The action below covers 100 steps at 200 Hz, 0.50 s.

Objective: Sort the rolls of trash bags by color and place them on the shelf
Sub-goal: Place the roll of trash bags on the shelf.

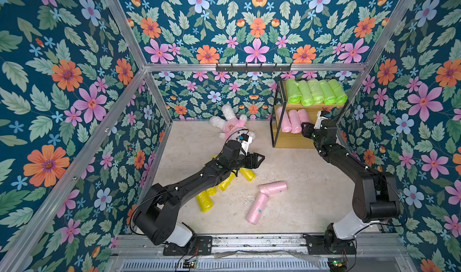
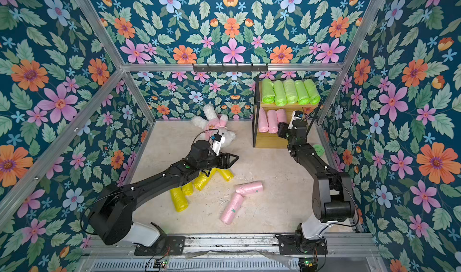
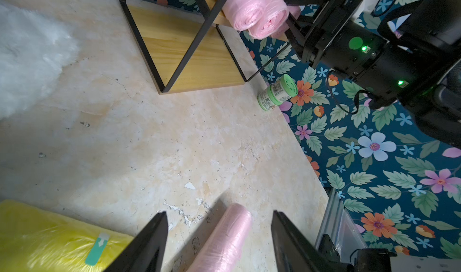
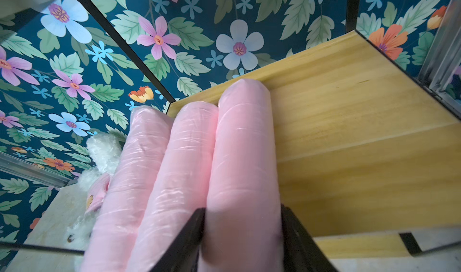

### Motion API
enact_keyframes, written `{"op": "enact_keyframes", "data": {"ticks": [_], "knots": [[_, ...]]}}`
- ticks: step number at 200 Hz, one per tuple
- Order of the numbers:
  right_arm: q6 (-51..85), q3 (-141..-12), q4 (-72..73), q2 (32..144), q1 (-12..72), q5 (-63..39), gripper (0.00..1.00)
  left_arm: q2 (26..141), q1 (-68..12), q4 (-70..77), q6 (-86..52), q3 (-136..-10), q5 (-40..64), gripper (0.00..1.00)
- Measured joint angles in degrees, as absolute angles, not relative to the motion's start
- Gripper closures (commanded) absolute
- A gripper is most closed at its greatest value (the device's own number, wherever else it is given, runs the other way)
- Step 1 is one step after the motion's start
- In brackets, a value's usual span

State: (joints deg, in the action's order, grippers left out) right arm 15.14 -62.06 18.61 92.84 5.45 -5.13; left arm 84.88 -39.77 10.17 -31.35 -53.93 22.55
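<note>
**Top views:** The shelf (image 1: pixel 289 141) stands right of centre in both. Five green rolls (image 1: pixel 315 92) fill its top tier. Three pink rolls (image 1: pixel 290 121) lie on the middle tier, with the right gripper (image 1: pixel 305 128) at the rightmost one. At lower centre, two loose pink rolls (image 1: pixel 257 208) lie on the floor. The yellow rolls (image 1: pixel 204 202) lie beneath the left arm. The left gripper (image 1: pixel 259 158) hovers wide open and empty.

**Left wrist view:** At lower left, a yellow roll carries a teal sticker (image 3: pixel 99 248) with a white arrow. The label on the jar (image 3: pixel 277 93), right of centre, is too small to read.

**Right wrist view:** At bottom centre, the fingers closely flank the third pink roll (image 4: pixel 244 146). Whether they clamp it or merely touch it cannot be told. It seems best to part them slightly and back straight out. That leaves the roll snug against its neighbour, with room for two more.
</note>
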Motion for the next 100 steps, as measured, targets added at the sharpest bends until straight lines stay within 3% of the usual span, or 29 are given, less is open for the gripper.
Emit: {"op": "enact_keyframes", "data": {"ticks": [100], "knots": [[14.94,-55.40,19.33,83.11,5.08,-4.23,0.29,84.88,-40.14,10.20,-31.35,-53.93,22.55,0.29]]}}
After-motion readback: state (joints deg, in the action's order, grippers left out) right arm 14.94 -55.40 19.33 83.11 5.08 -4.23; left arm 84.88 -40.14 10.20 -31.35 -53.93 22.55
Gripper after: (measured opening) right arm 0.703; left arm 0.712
